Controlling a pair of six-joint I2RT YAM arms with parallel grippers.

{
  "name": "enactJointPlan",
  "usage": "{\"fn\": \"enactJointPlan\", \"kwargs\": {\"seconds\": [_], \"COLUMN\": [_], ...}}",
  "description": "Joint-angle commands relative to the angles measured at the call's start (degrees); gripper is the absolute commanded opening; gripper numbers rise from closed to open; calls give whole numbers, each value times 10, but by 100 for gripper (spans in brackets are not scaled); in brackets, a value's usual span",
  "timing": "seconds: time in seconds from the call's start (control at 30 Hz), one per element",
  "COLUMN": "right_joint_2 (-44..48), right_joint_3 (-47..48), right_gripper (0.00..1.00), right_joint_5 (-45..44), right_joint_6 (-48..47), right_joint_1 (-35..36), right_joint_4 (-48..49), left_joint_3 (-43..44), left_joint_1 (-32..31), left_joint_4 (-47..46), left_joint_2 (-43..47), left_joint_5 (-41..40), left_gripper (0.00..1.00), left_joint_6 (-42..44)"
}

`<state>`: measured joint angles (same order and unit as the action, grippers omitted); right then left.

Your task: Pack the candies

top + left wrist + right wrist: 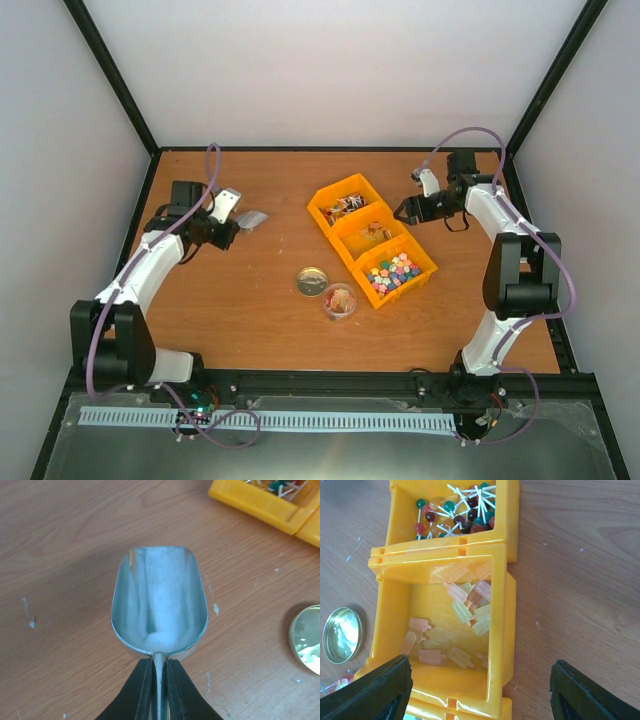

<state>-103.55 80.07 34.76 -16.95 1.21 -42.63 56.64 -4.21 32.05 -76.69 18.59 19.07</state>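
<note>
Nearest the arm bases, a small clear cup (340,304) is sitting on the desk (240,300) with the candies (340,297) lying inside it as reddish-orange bits. A round gold lid (312,281) is lying just beside it, to the left. Behind them three orange bins are running in a diagonal row. The near bin (408,286) is holding multicoloured pieces (392,270), the middle bin (501,630) pale popsicle-shaped pieces (470,605), and the far bin (506,520) lollipops (460,510). The right end effector (480,692) is hovering over the middle bin, jaws spread wide, grasping nothing. Off to the left, the left end effector (159,690) is clenching the handle of a metal scoop (159,600) — its bowl is showing empty.
</note>
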Motion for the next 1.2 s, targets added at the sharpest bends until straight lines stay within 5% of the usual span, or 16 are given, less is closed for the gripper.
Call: {"fn": "enactJointPlan", "kwargs": {"seconds": [0.0, 0.7, 1.17], "right_joint_2": [19, 72, 109], "right_joint_3": [-11, -28, -39], "right_gripper": [75, 76, 76], "right_joint_5": [22, 35, 69], "right_joint_6": [-12, -36, -47], "right_joint_1": [-4, -4, -3], "right_joint_4": [5, -16, -48], "left_joint_3": [-6, -18, -19], "left_joint_1": [21, 24, 24], "left_joint_4": [-48, -116, -94], "left_joint_2": [-29, -146, -149], "left_joint_5": [0, -48, -36], "left_gripper": [1, 1, 15], "left_joint_6": [-24, -11, -4]}}
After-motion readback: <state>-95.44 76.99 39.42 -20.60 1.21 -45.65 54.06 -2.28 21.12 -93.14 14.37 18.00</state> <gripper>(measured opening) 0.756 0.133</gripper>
